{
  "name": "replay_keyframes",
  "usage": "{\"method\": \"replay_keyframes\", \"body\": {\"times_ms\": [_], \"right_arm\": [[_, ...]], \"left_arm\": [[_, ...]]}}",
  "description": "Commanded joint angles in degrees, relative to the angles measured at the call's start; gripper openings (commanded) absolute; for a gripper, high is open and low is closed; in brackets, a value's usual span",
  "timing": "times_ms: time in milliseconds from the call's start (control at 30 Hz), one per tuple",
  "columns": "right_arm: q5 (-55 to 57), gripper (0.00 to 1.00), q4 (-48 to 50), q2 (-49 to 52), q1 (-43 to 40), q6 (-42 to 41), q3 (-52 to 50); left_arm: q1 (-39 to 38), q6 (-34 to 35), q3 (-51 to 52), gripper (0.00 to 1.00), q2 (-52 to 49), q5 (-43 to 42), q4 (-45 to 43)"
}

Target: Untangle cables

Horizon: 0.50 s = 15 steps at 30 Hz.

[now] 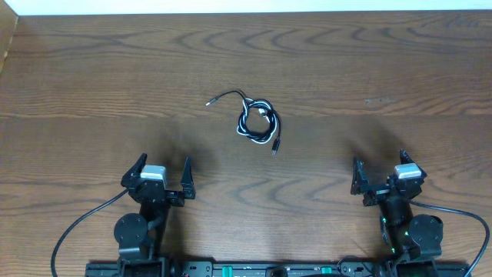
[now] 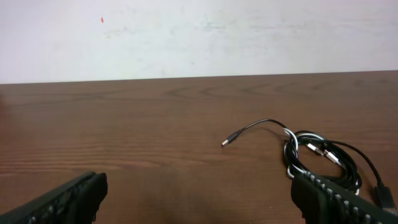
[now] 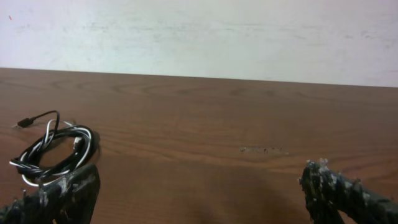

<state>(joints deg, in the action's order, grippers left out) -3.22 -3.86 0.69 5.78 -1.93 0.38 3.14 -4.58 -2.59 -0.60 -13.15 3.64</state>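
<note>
— Overhead: two grippers, left gripper (image 1: 161, 178) at seven o'clock, right gripper (image 1: 382, 178) at five?
— Yes, both spread wide, holding nothing.
— Cables?
— Two, white cable (image 1: 246, 123) and black cable (image 1: 270, 123), coiled together mid-surface (image 1: 384, 69).
— Wrist views?
— Left sees the coil at four o'clock, right at eight.

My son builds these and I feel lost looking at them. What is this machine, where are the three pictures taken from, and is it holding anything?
Two robot arms sit at the near edge of a wooden table. One picture looks down from above; the other two come from cameras on each wrist, so the dark shapes at their bottom corners are the arm's own fingers. The left hand and right hand are both open and hold nothing. Between and beyond them lies a small coiled bundle: a white cable twisted with a black cable, touching neither hand.
</note>
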Motion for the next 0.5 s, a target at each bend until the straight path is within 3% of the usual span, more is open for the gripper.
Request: {"method": "replay_keyframes", "body": {"times_ms": [0, 467], "right_arm": [[-0.4, 0.99, -0.2, -0.3, -0.1, -0.6, -0.1], [-1.1, 0.99, -0.2, -0.3, -0.1, -0.6, 0.0]], "left_arm": [[-0.3, 0.2, 1.4, 1.00, 0.1, 0.1, 0.4], [-0.3, 0.3, -0.1, 1.00, -6.4, 0.1, 0.2]]}}
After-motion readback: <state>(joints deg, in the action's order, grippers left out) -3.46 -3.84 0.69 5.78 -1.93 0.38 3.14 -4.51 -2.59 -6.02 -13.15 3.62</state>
